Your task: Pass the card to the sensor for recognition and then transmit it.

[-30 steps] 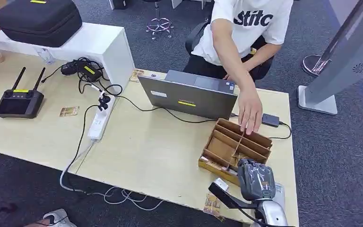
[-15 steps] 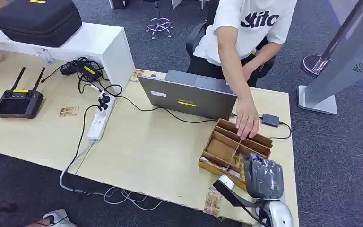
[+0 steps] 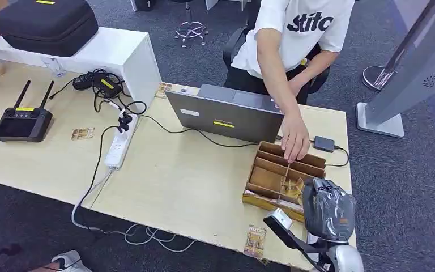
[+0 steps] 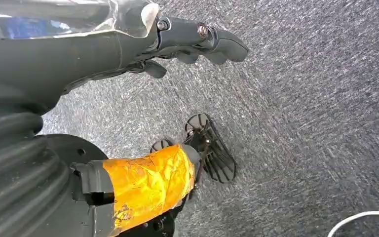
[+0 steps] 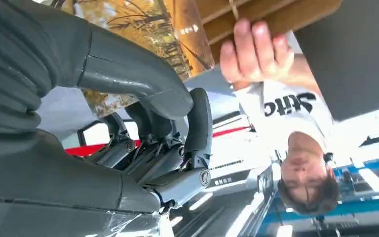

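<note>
At the desk (image 3: 170,175), our right hand (image 3: 328,207) hovers over the near right corner of a cardboard divider tray (image 3: 272,175), fingers curled with a card visible between them in the right wrist view (image 5: 177,143). A person's hand (image 3: 295,141) rests on the tray's far edge, beside a grey laptop (image 3: 226,116). One card (image 3: 255,240) lies at the desk's near edge. Our left hand (image 4: 197,42) hangs above grey carpet, fingers loosely bent, holding nothing.
</note>
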Controlling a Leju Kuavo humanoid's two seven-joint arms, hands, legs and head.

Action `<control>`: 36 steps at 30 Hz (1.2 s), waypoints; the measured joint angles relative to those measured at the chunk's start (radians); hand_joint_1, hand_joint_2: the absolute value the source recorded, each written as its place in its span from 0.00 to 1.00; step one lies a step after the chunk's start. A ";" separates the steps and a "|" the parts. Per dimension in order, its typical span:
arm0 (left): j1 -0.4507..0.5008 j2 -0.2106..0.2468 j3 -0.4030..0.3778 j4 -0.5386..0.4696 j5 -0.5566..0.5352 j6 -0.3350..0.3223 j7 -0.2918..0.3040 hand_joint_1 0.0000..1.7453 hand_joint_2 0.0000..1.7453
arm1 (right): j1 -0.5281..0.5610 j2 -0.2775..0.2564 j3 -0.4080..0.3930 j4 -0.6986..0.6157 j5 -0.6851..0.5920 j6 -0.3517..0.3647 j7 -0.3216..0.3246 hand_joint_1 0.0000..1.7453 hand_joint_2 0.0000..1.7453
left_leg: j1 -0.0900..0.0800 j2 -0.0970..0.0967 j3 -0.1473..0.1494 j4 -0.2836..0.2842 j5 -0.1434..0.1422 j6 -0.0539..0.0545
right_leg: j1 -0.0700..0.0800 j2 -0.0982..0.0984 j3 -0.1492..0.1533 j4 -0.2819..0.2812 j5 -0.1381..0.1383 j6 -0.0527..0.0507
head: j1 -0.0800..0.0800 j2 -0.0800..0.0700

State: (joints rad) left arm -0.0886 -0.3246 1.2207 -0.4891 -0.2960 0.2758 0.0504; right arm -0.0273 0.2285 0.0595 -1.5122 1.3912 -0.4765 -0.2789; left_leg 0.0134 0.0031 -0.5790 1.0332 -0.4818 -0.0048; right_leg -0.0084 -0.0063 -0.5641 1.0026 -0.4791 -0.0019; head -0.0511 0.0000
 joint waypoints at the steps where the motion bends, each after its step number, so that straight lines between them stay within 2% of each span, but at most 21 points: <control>1: 0.000 0.000 0.000 0.000 -0.001 -0.001 0.000 0.00 1.00 | 0.000 0.001 0.000 -0.008 -0.004 0.001 -0.008 0.88 1.00 | 0.000 0.000 0.000 0.000 0.000 0.000 | 0.000 0.000 0.000 0.000 0.000 0.000 | 0.000 0.000; 5: 0.000 0.003 0.000 0.001 -0.013 -0.004 0.001 0.00 1.00 | -0.014 0.008 0.018 -0.042 -0.025 0.032 -0.027 0.99 1.00 | 0.000 0.000 0.000 0.000 0.000 0.000 | 0.000 0.000 0.000 0.000 0.000 0.000 | 0.000 0.000; 8: -0.001 0.007 0.000 0.005 -0.029 -0.007 0.002 0.00 1.00 | -0.051 0.009 0.054 -0.052 -0.048 0.074 -0.027 1.00 1.00 | 0.000 0.000 0.000 0.000 0.000 0.000 | 0.000 0.000 0.000 0.000 0.000 0.000 | 0.000 0.000; 11: -0.002 0.017 0.000 0.016 -0.057 -0.017 0.008 0.00 1.00 | -0.134 0.016 0.105 -0.028 -0.091 0.148 -0.023 1.00 1.00 | 0.000 0.001 0.000 0.000 0.001 -0.001 | 0.000 0.001 0.000 0.001 0.000 -0.001 | 0.000 0.000; 15: -0.006 0.045 -0.005 0.042 -0.087 -0.029 0.014 0.00 1.00 | -0.290 0.035 0.143 0.070 -0.131 0.221 0.012 1.00 1.00 | 0.001 0.000 0.000 0.000 0.003 -0.002 | 0.001 0.000 0.000 0.001 0.002 -0.001 | 0.000 0.000; 23: -0.009 0.077 -0.024 0.073 -0.115 -0.040 0.014 0.00 1.00 | -0.484 0.066 0.163 0.236 -0.129 0.257 0.061 1.00 1.00 | 0.001 0.000 0.000 0.000 0.003 -0.002 | 0.001 0.000 0.000 0.001 0.002 -0.001 | 0.000 0.000; 36: -0.010 0.092 -0.029 0.089 -0.125 -0.043 0.013 0.00 1.00 | -0.546 0.082 0.163 0.331 -0.135 0.264 0.072 1.00 1.00 | 0.001 0.000 -0.001 0.000 0.003 -0.002 | 0.001 0.000 -0.001 0.001 0.002 -0.001 | 0.000 0.000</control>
State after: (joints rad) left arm -0.0982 -0.2331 1.1914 -0.4005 -0.4215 0.2331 0.0637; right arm -0.5732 0.3105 0.2224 -1.1815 1.2566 -0.2129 -0.2068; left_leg 0.0140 0.0028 -0.5799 1.0332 -0.4788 -0.0067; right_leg -0.0079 -0.0063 -0.5649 1.0037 -0.4772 -0.0033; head -0.0511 0.0000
